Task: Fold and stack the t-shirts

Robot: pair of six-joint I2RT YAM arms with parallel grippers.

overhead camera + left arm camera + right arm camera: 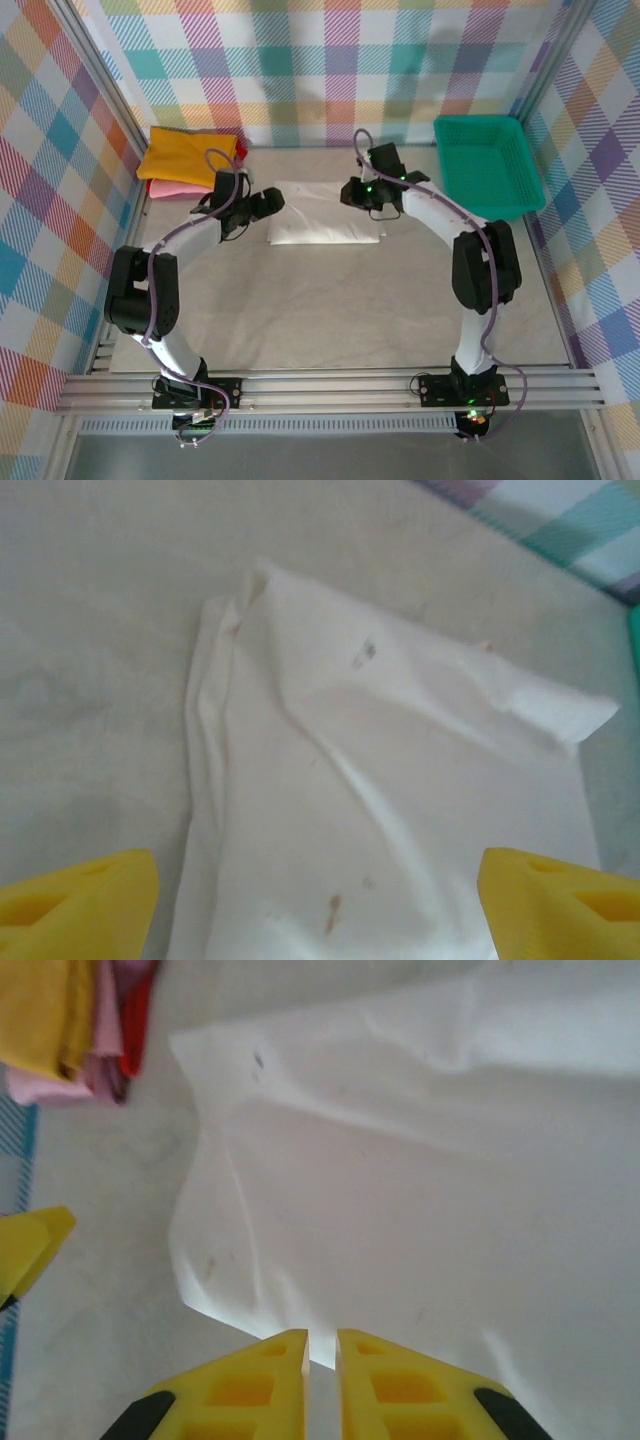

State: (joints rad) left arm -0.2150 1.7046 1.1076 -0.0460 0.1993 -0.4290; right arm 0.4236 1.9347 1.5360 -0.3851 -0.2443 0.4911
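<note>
Wrists tipped down over white t-shirt (325,218), left hand (318,870) wide, right hand (322,1340) narrow, nearly closed

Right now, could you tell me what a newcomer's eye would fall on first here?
The folded white t-shirt lies mid-table between the left gripper and the right gripper. A yellow, pink and red shirt stack sits far left, a green basket far right.
</note>
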